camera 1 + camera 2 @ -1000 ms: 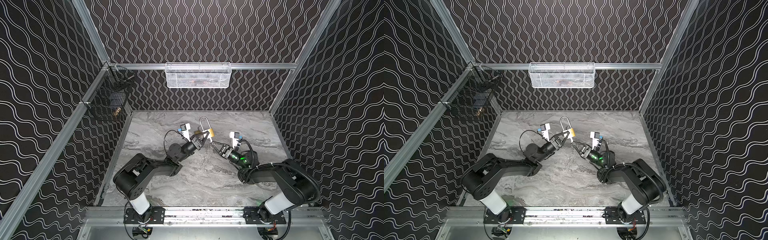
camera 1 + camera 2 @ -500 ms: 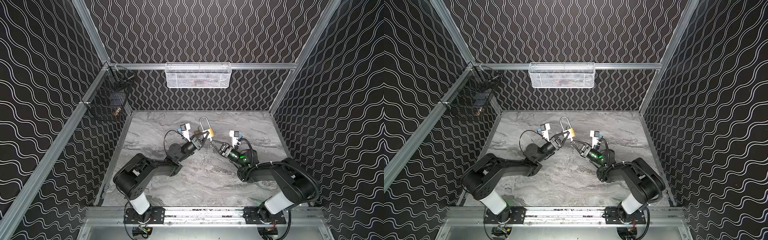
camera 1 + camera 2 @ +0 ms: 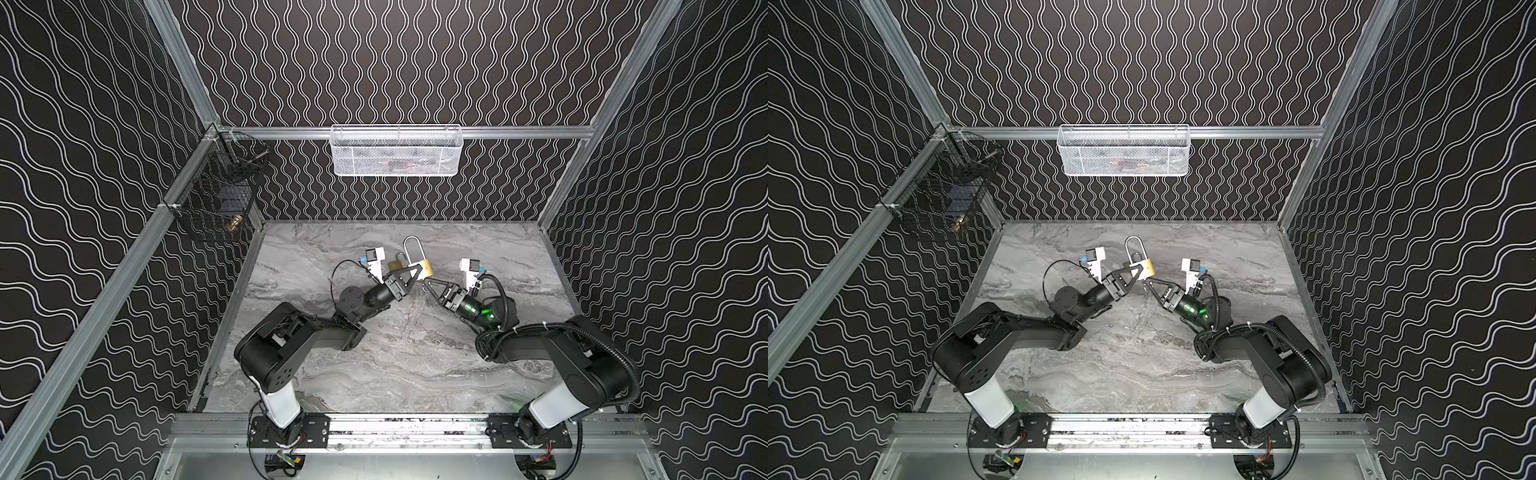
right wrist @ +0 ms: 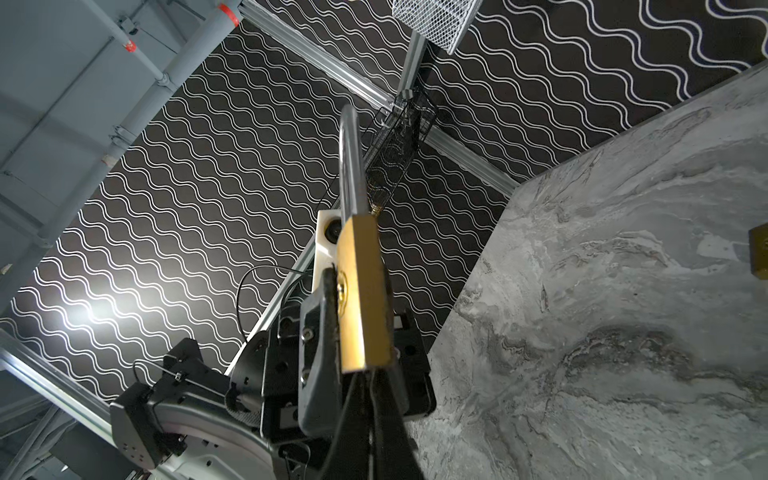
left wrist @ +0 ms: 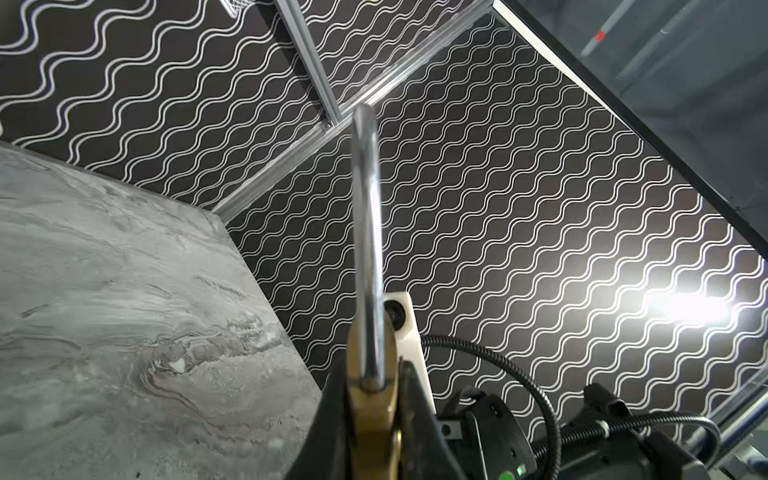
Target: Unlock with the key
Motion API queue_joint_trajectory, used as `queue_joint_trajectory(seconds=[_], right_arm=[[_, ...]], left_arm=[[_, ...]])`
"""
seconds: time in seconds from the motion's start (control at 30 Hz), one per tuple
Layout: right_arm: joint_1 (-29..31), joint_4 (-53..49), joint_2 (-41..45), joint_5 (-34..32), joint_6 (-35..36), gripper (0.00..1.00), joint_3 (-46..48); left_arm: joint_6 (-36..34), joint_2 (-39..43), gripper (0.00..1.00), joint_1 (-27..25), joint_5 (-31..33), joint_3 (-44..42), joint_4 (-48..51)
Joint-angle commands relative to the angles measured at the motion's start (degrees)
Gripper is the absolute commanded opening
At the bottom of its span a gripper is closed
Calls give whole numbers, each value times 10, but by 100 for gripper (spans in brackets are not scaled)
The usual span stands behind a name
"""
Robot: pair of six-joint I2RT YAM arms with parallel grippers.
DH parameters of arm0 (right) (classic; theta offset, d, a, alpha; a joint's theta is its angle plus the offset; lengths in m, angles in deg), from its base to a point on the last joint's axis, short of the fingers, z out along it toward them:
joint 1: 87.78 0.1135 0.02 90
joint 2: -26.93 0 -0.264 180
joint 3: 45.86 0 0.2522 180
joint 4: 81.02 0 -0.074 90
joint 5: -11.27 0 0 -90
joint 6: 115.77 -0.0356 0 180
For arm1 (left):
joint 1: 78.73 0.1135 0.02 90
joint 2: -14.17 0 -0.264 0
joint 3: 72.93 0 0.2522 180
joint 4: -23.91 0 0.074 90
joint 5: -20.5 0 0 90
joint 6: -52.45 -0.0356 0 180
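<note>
Gripping the brass padlock (image 3: 425, 267), left hand (image 3: 417, 273); right hand (image 3: 425, 283) pinched shut just beside; second padlock (image 3: 395, 265) behind.

table: grey marbled top (image 3: 395, 365), filling the floor of the cell in both top views.
walls: black with white wavy lines (image 3: 395, 62), on three sides.
white basket: fine mesh (image 3: 397, 151), hung on the back rail at 12 o'clock; contents blurred.
black basket: wire (image 3: 216, 199), hung on the side rail at 10 o'clock, a brass-coloured item (image 3: 233, 224) low inside.
frame: aluminium rail (image 3: 395, 424) at 6 o'clock.
</note>
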Motion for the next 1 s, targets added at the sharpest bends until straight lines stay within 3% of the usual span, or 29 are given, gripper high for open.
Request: queue_joint_trajectory(seconds=[0.0, 0.27, 0.3, 0.37, 0.43, 0.57, 0.7, 0.77, 0.83, 0.87, 0.97], right_arm=[[-10, 58, 15, -12, 4, 0, -11], [-12, 59, 14, -11, 9, 0, -10], [-13, 54, 15, -13, 10, 7, -8], [-12, 40, 23, -16, 18, 11, -1], [-14, 27, 34, -23, 25, 26, 12], [-21, -8, 66, -37, 40, 45, 49], [-41, -61, 104, -49, 62, 58, 88], [-42, -169, 152, -68, 105, 61, 92], [-20, -389, 222, -100, 211, 61, 52], [7, -522, 254, -140, 279, 61, 17], [57, -686, 305, -252, 387, 61, -27]], left_arm=[[4, -8, 0, 0, -82, -9, -20], [16, -2, 0, 0, -72, -9, -19], [20, 0, 0, 1, -64, -7, -19], [39, -6, 0, 2, -47, -3, -19], [65, -15, 0, 2, -18, -7, -19], [122, -42, 0, 6, 22, -14, -19], [158, -52, 0, 10, 44, -23, -18], [184, -58, 0, 13, 57, -28, -6], [192, -54, 0, 13, 66, -30, 35], [185, -44, 0, 12, 67, -29, 72], [138, -3, 0, 9, 70, -24, 179]])
